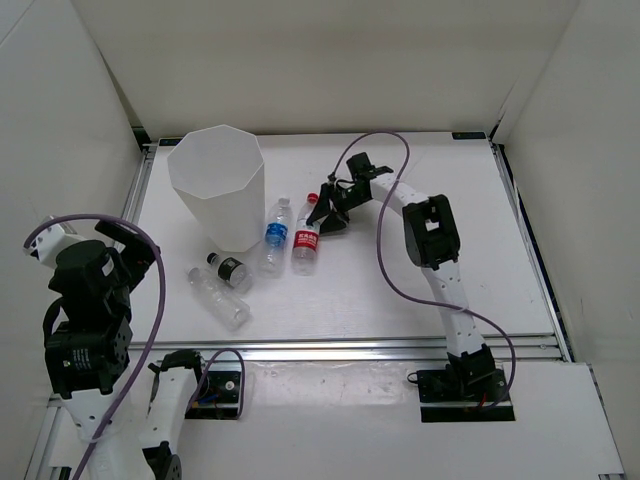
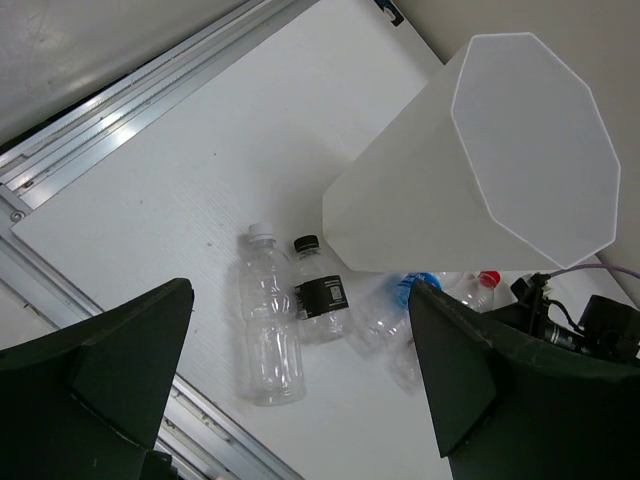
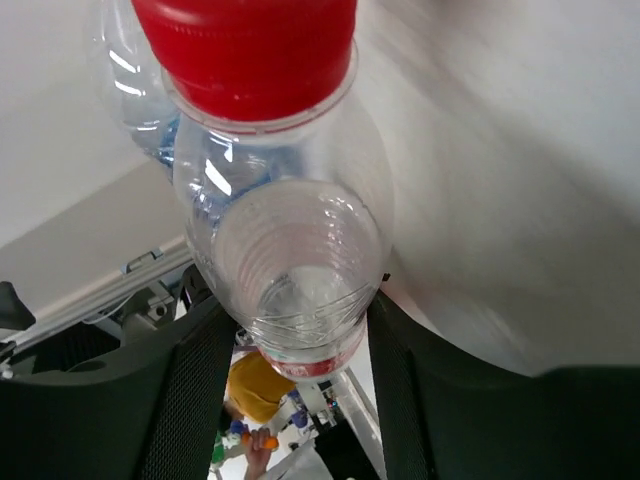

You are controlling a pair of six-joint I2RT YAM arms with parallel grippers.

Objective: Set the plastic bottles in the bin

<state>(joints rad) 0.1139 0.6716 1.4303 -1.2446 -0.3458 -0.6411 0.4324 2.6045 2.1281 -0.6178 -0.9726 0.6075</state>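
Between the right gripper [image 3: 300,335], its jaws closing, sits the red-capped bottle [image 3: 285,250], lying on the table [image 1: 400,290] at four o'clock of the bin [image 1: 228,205], with the blue-labelled bottle [image 1: 276,238] just beside at its nine. The left gripper [image 2: 300,297] hangs released.

No writing is legible. The red-capped bottle [image 1: 305,240] has a red label with white marks, the blue-labelled bottle [image 1: 276,237] a blue one, and the short black-capped bottle [image 2: 322,298] a black band with pale print, all too small to read.
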